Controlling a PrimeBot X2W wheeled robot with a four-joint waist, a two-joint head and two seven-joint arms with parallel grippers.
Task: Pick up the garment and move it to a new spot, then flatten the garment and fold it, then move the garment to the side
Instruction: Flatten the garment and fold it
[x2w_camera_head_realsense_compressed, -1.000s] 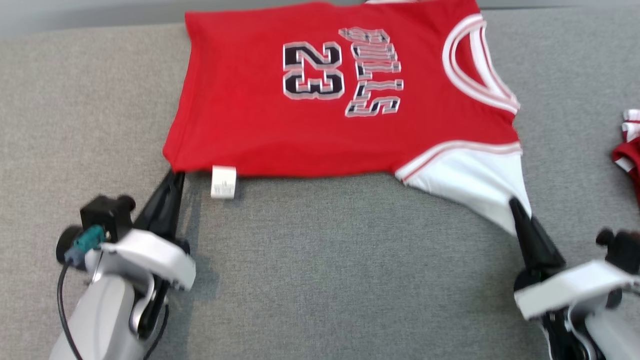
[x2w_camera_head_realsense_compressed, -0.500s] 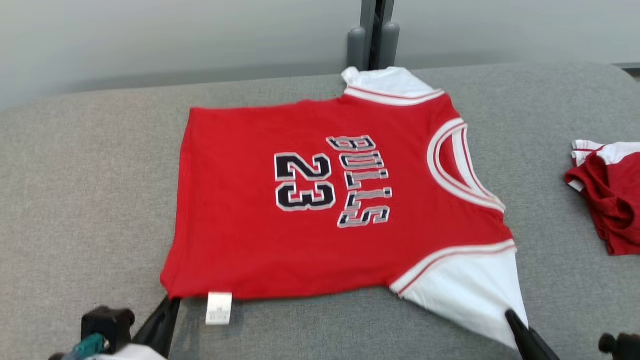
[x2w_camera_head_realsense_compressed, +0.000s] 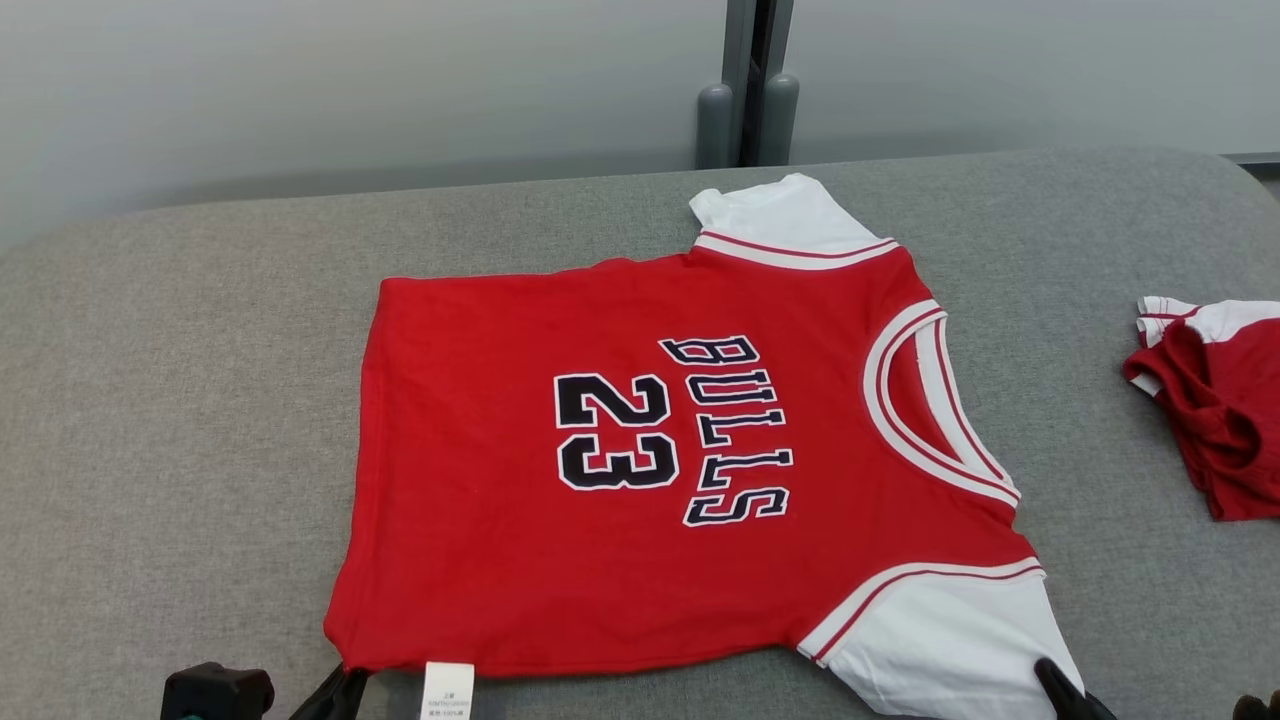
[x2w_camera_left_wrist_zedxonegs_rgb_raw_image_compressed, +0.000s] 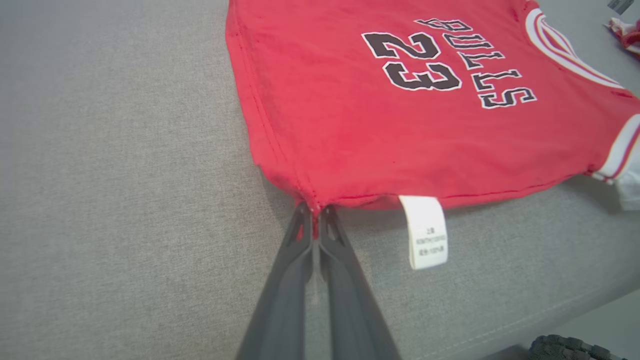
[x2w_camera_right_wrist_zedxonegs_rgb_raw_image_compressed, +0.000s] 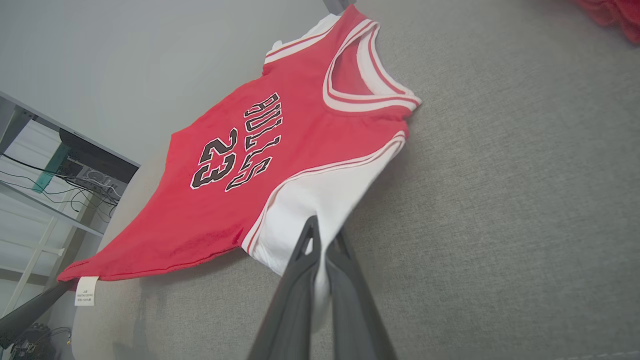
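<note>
The garment (x2w_camera_head_realsense_compressed: 480, 560) is a red jersey with white sleeves and "BULLS 23" on it, spread flat on the grey padded table (x2w_camera_head_realsense_compressed: 180, 400), neck to the right. At its near left corner my left gripper (x2w_camera_head_realsense_compressed: 345, 685) is shut on the red hem; the left wrist view shows the closed fingers pinching that corner of the garment (x2w_camera_left_wrist_zedxonegs_rgb_raw_image_compressed: 350, 125), left gripper (x2w_camera_left_wrist_zedxonegs_rgb_raw_image_compressed: 315, 212). My right gripper (x2w_camera_head_realsense_compressed: 1060, 685) is shut on the tip of the near white sleeve, seen in the right wrist view as right gripper (x2w_camera_right_wrist_zedxonegs_rgb_raw_image_compressed: 322, 240) clamping white cloth of the garment (x2w_camera_right_wrist_zedxonegs_rgb_raw_image_compressed: 200, 215). A white care label (x2w_camera_left_wrist_zedxonegs_rgb_raw_image_compressed: 427, 232) hangs from the near hem.
A second red-and-white garment (x2w_camera_head_realsense_compressed: 1215, 400) lies crumpled at the table's right side. A grey post (x2w_camera_head_realsense_compressed: 745, 100) stands behind the far edge against a pale wall. The table's near edge (x2w_camera_left_wrist_zedxonegs_rgb_raw_image_compressed: 550, 310) runs well below the label. A shelf with cables (x2w_camera_right_wrist_zedxonegs_rgb_raw_image_compressed: 60, 175) stands off to the side.
The head camera has tilted up, so the jersey sits lower in the picture and the far wall shows. Both grippers keep their hold on the same corners.
</note>
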